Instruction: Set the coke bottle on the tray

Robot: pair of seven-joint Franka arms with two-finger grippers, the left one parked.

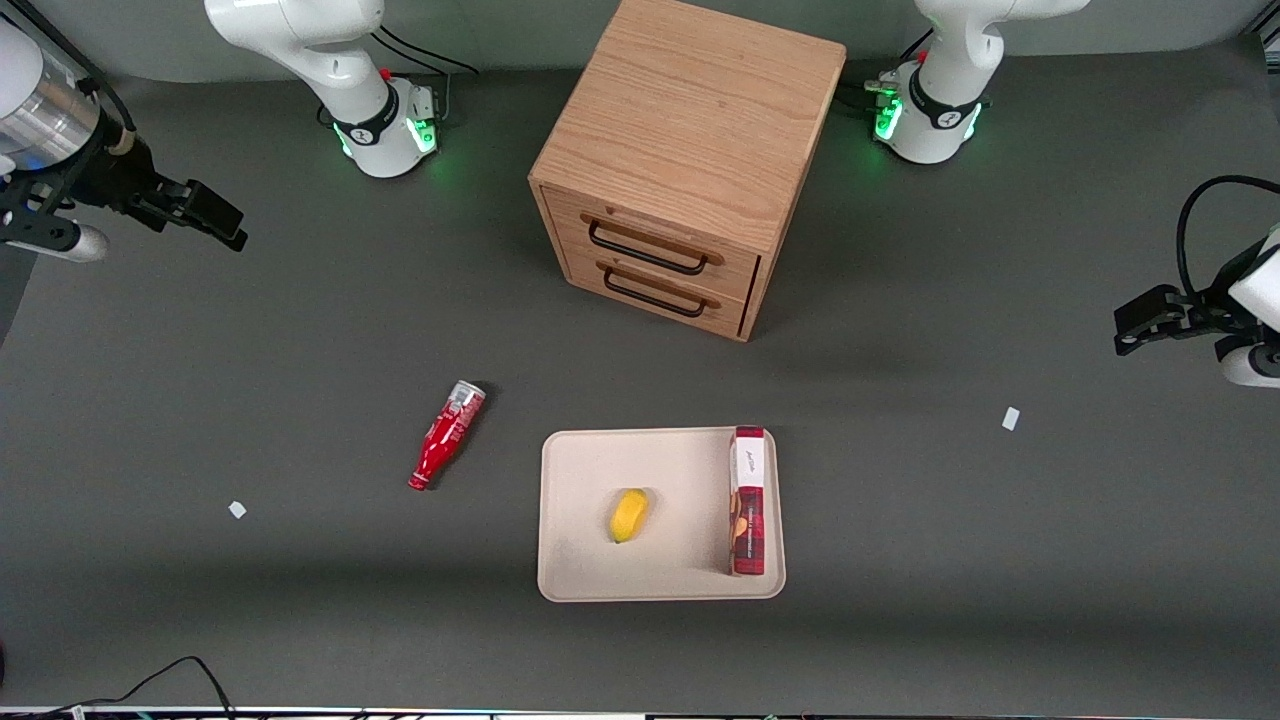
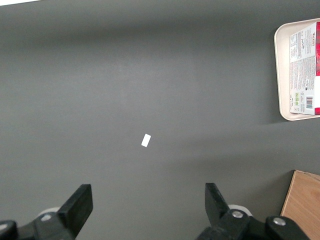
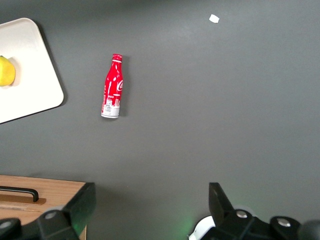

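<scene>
1. The coke bottle [image 1: 446, 436], a small slim red bottle with a white script logo, silver base and narrow red cap, lies on its side on the dark grey table [image 1: 300, 330]. It sits beside the tray, toward the working arm's end of the table, apart from the rim, its capped neck nearer the front camera than its base.

2. The tray [image 1: 580, 470], a flat beige rectangular tray with rounded corners and a low rim, rests flat between the front camera and the drawers.

3. Progress, as I judge it: nothing of the task is done. The bottle is untouched on the table, so reaching, grasping, lifting, carrying and setting down all remain.

4. The right arm's black two-finger gripper [image 1: 205, 215] hangs well above the table at the working arm's end, well apart from the bottle. In the right wrist view its fingers [image 3: 82, 202] stand wide apart with nothing between them (an empty hand).

5. On the tray already: a small yellow rounded fruit [image 1: 629, 514] near the middle, and a tall red-and-white rectangular box [image 1: 748, 500] lying along the edge toward the parked arm. The bare strip on the bottle's side looks the likeliest landing spot.

6. A light wooden two-drawer cabinet with black handles [image 1: 680, 170] stands farther from the front camera than the tray, off the likely path. Two small white scraps [image 1: 237, 510] lie on the table (harmless, I think).
</scene>
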